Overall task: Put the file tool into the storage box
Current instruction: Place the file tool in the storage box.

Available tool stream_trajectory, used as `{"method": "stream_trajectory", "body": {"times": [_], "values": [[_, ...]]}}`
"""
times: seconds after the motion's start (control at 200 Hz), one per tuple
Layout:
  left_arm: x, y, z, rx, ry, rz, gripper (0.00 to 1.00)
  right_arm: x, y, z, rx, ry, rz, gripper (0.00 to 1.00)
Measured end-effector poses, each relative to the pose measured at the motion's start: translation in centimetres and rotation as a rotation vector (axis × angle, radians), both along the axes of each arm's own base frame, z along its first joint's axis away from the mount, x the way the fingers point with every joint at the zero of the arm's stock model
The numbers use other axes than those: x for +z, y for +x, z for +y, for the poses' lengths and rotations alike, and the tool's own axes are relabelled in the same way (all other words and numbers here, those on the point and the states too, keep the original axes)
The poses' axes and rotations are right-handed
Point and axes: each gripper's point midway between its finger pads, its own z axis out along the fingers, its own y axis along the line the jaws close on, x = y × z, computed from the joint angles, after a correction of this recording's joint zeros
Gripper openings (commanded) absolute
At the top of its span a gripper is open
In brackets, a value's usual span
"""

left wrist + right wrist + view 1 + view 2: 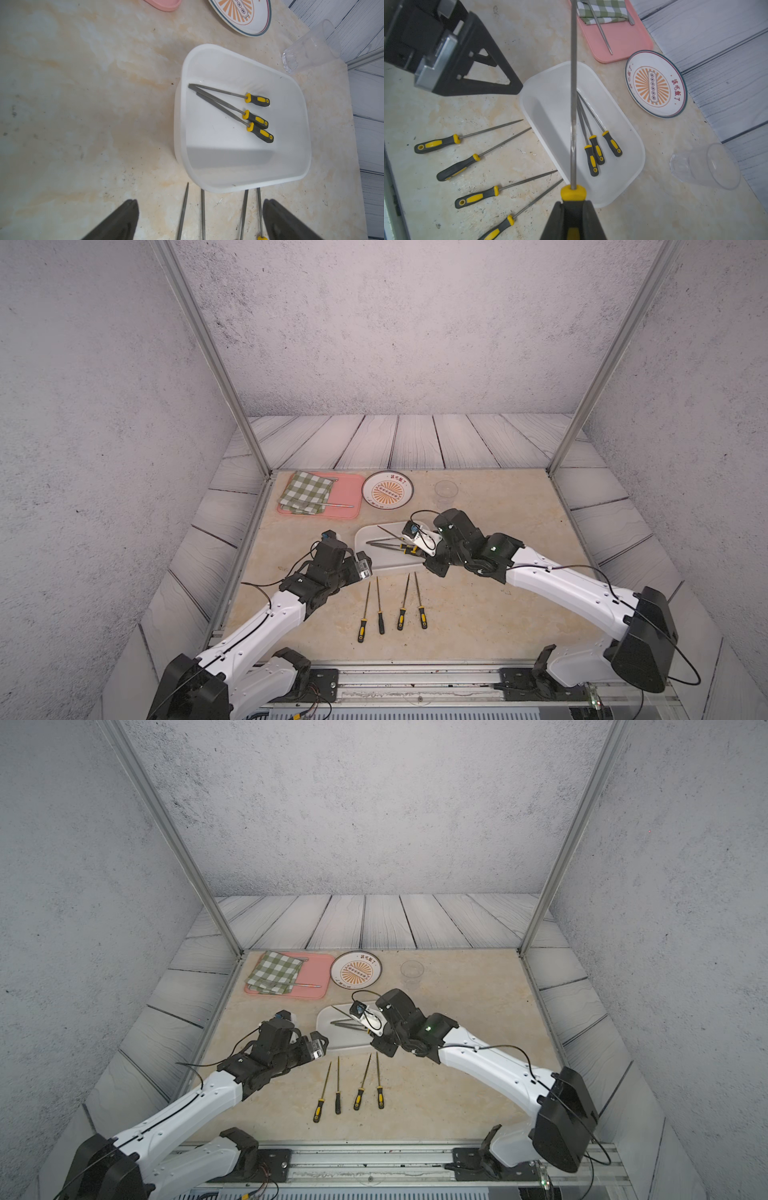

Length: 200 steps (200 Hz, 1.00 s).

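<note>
The file (pixel 388 531), grey-shafted with a black-and-yellow handle, hangs over the storage box (pixel 365 545) at the end of the right arm (pixel 561 585) in both top views. Its tip points toward the pink tray (pixel 347 493), and four more files (pixel 404 601) lie side by side on the desk (pixel 478 614) just in front of the box. In the left wrist view, the left tool (pixel 200 201) stands wide and empty. The tips of those four show between its fingers (pixel 120 220), and three files (pixel 256 120) lie inside the box with their handles together at one end. In the right wrist view, the right tool (pixel 573 207) is clamped tight on the file's handle and the shaft runs out across the box. A plate (pixel 656 83) and a clear cup (pixel 708 166) sit beyond the box.
</note>
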Motion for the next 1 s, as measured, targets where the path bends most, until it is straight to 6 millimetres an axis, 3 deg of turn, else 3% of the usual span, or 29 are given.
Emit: {"method": "stream_trajectory", "body": {"times": [0.135, 0.265, 0.435, 0.545, 0.661, 1.001], "values": [[-1.5, 0.0, 0.5, 0.012, 0.0, 0.036, 0.98, -1.6, 2.8, 1.1, 0.065, -0.019, 0.009, 0.01], [-2.5, -0.3, 0.5, 0.005, -0.004, 0.059, 0.98, -4.9, 4.7, 1.6, 0.12, -0.079, 0.019, 0.01], [-2.7, -0.3, 0.7, 0.003, -0.001, 0.057, 0.98, -10.1, 5.6, 1.6, 0.18, -0.195, 0.044, 0.01], [-2.7, -0.2, 0.7, 0.001, 0.003, 0.055, 0.98, -12.3, 5.6, 1.5, 0.219, -0.246, 0.056, 0.01], [-2.8, -0.1, 0.9, 0.006, 0.004, 0.055, 0.98, -13.1, 5.7, 1.4, 0.245, -0.274, 0.045, 0.01], [-2.7, -0.1, 0.9, 0.003, 0.002, 0.056, 0.98, -12.8, 6.7, 1.4, 0.28, -0.314, -0.044, 0.01]]}}
